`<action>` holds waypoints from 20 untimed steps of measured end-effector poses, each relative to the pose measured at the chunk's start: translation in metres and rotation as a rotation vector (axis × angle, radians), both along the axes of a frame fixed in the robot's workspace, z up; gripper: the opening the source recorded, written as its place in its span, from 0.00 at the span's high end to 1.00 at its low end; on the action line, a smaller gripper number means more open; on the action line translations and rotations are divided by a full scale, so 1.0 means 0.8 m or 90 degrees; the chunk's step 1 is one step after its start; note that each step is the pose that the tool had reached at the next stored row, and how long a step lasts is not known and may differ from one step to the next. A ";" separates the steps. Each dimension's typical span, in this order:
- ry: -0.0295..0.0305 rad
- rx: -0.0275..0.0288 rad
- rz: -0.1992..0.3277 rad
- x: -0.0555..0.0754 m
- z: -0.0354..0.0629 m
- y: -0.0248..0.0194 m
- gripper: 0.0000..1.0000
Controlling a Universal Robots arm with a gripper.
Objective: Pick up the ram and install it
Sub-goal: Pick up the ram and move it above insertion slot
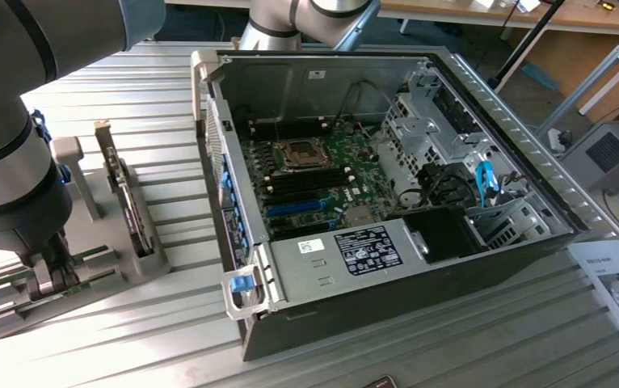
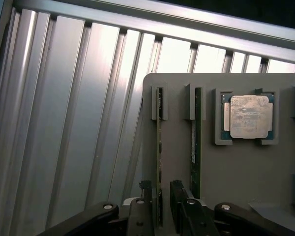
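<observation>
Two long thin green ram sticks (image 2: 197, 142) stand edgewise in grey plastic holder (image 2: 246, 167); dark fingers (image 2: 177, 199) straddle the ram (image 2: 160, 142) farther from square silvery CPU (image 2: 248, 116), spread, gaps both sides.

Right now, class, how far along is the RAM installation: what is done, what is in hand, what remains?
Done: only the approach; the gripper hangs over the gray holder. In hand: its open jaws straddle one RAM stick, standing in its groove, not yet gripped. Left: lifting and installing it; the motherboard's black memory slots look empty.
</observation>
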State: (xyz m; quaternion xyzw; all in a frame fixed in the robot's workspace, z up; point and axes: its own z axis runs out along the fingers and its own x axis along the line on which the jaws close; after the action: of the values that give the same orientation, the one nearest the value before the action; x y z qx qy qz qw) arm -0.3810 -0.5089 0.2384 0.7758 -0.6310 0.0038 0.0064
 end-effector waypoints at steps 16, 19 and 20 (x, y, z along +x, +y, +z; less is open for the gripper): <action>0.0000 0.0000 0.000 0.000 -0.011 -0.0038 0.71; 0.0000 0.0000 0.000 0.000 -0.014 -0.0050 0.71; 0.0000 0.0000 0.000 0.000 -0.015 -0.0053 0.71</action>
State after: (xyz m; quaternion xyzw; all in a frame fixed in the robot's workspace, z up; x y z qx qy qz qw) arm -0.3807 -0.5131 0.2265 0.7758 -0.6310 0.0038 0.0063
